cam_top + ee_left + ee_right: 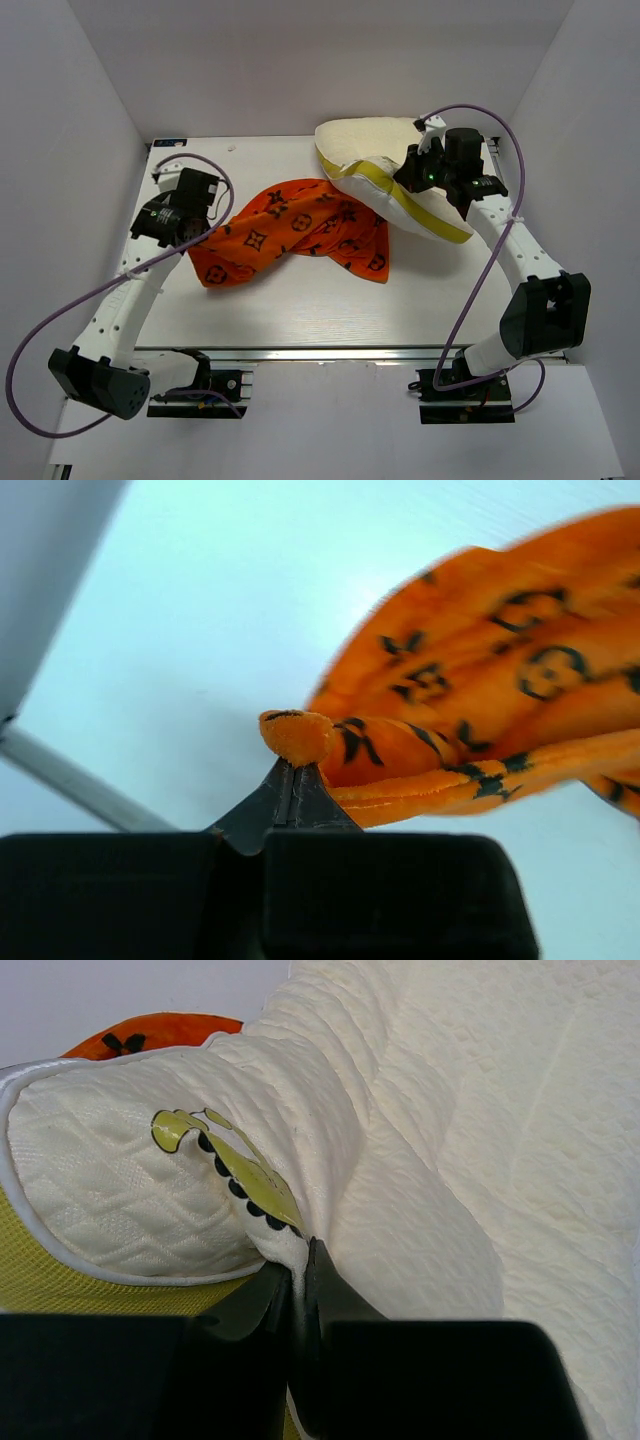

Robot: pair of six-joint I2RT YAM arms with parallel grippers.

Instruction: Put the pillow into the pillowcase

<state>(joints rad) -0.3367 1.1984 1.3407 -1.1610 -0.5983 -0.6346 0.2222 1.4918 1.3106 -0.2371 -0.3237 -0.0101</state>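
Observation:
The orange pillowcase (295,232) with black monogram print lies crumpled mid-table. My left gripper (207,222) is shut on its left corner, and the left wrist view shows the orange pillowcase (480,710) pinched at the gripper (292,765) tips and hanging above the table. The cream quilted pillow (372,160) with a yellow side band sits at the back right, tilted. My right gripper (412,172) is shut on a fold of it; in the right wrist view the pillow (450,1120) fabric is clamped in the gripper (300,1250).
White walls (80,120) close in the table on the left, back and right. Purple cables (470,290) loop beside both arms. The table's front edge (340,352) runs along a metal rail by the arm bases.

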